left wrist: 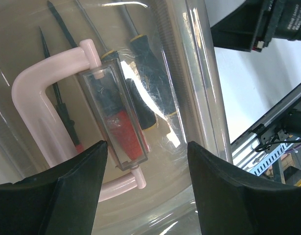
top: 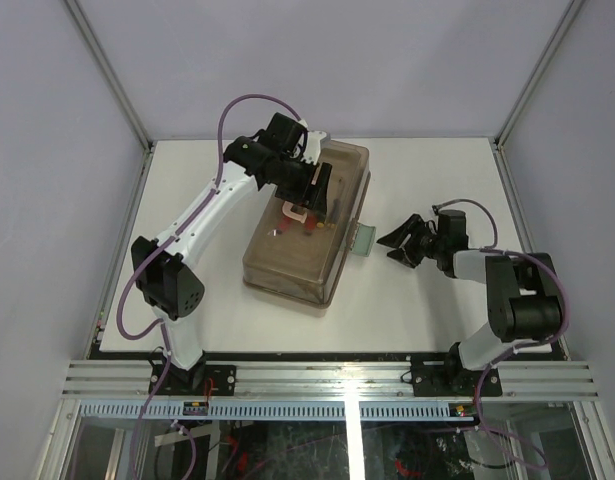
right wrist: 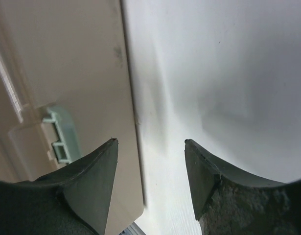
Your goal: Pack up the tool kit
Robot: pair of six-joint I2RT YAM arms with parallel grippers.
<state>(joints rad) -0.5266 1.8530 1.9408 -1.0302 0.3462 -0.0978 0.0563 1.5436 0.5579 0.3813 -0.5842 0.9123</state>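
Observation:
The translucent tan toolbox (top: 302,230) lies closed in the middle of the table, its pale green latch (top: 363,240) on the right side. My left gripper (top: 320,190) is open just above the lid, beside the pink handle (left wrist: 35,85). Through the lid I see screwdrivers (left wrist: 140,54) and a red-handled tool (left wrist: 125,132). My right gripper (top: 399,242) is open and empty, low over the table just right of the latch, which also shows in the right wrist view (right wrist: 59,134).
The white table (top: 427,290) ends at a metal rail along the near edge (top: 327,375). Grey enclosure walls stand on the left, right and back.

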